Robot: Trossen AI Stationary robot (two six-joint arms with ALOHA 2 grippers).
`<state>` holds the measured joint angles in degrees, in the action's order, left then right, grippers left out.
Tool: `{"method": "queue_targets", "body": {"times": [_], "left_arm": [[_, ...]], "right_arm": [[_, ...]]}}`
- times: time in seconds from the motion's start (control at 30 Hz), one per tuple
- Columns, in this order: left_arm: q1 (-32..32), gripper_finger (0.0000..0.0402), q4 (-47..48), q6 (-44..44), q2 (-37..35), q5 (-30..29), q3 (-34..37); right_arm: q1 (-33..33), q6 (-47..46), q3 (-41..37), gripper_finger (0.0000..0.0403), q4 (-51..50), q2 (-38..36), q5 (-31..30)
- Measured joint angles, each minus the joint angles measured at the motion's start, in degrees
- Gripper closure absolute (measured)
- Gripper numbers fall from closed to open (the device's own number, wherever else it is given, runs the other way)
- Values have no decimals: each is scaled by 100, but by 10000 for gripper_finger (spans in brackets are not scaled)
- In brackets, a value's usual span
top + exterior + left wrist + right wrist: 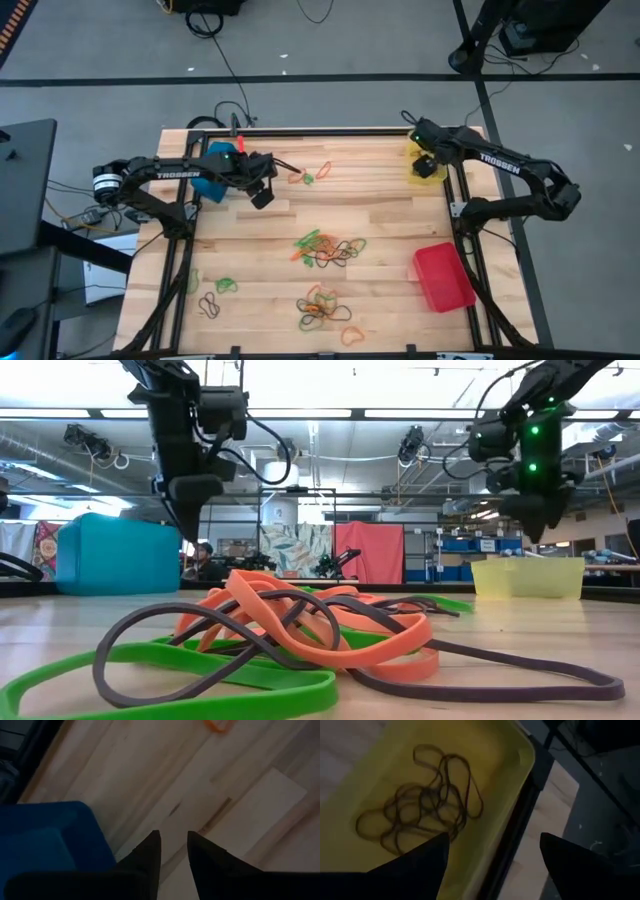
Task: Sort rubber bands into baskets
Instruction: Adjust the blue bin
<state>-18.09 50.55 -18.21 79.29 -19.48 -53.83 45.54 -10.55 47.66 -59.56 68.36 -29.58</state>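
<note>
Looking down from above, the left claw (262,190) hangs just past the blue basket (209,183), with loose rubber bands (328,249) on the counter (390,215) well ahead. Its wrist view shows narrowly parted fingers (150,851) holding nothing. The right claw (492,851), spread wide and empty, hovers over dark bands (420,800) in the yellow basket (515,765); it should lift clear before reaching again.

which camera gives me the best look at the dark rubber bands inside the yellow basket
The right wrist view: it looks down into the yellow basket at the tangled dark rubber bands. The high view shows the basket mostly hidden by the arm, the low view only its outer wall, the left wrist view nothing.
</note>
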Motion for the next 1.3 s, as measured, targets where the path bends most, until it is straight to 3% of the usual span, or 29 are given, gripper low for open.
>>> {"method": "queue_targets", "body": {"times": [0.1,0.4,0.67,0.9,1.3], "left_arm": [[3,303,43,0,0,72,-2],[-213,304,603,-62,0,71,-4],[-871,322,1495,-175,-24,-642,-43],[-1421,326,1925,-155,-24,-1400,-502],[-3035,326,2013,588,-26,-1300,-747]], "right_arm": [[1,49,154,80,54,-2,381],[-354,-442,240,80,971,-15,580],[-889,-448,240,80,1712,-13,677],[-1180,-449,236,80,1842,-11,630],[-1436,-599,-513,80,2117,-11,355]]}}
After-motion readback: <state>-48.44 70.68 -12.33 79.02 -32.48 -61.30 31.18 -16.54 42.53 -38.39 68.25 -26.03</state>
